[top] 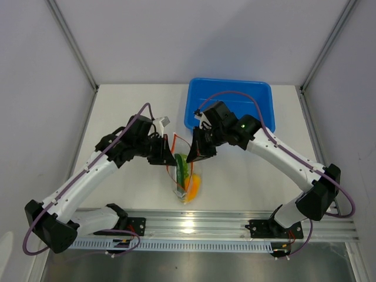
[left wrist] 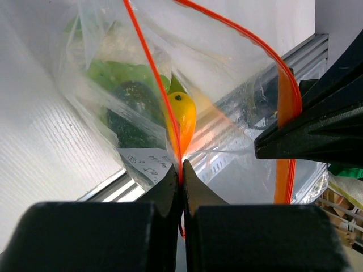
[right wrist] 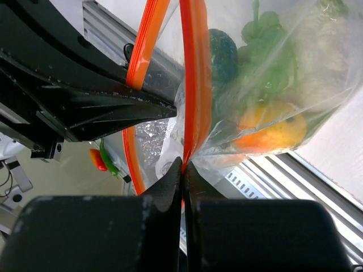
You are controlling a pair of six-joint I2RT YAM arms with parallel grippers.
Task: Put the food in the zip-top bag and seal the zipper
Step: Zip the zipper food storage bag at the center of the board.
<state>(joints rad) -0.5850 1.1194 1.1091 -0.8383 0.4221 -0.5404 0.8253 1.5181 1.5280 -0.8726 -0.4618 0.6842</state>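
The clear zip-top bag (top: 187,179) hangs between both grippers above the table's near middle. Inside it are the dark green cucumber (top: 183,167), the orange-yellow mango (top: 194,187), a bright green bunch of grapes and a pale cauliflower (right wrist: 326,39). My left gripper (top: 168,154) is shut on the orange-red zipper (left wrist: 156,85) at one side of the mouth. My right gripper (top: 192,151) is shut on the zipper (right wrist: 194,73) at the other side. The mouth gapes open between them. The mango (left wrist: 182,116) and cucumber (left wrist: 131,110) also show in the left wrist view.
A blue plastic bin (top: 230,104) stands at the back right, partly behind my right arm. A metal rail (top: 223,226) runs along the near table edge. White walls close the left, right and back. A small red and green toy chili (right wrist: 102,158) shows in the right wrist view.
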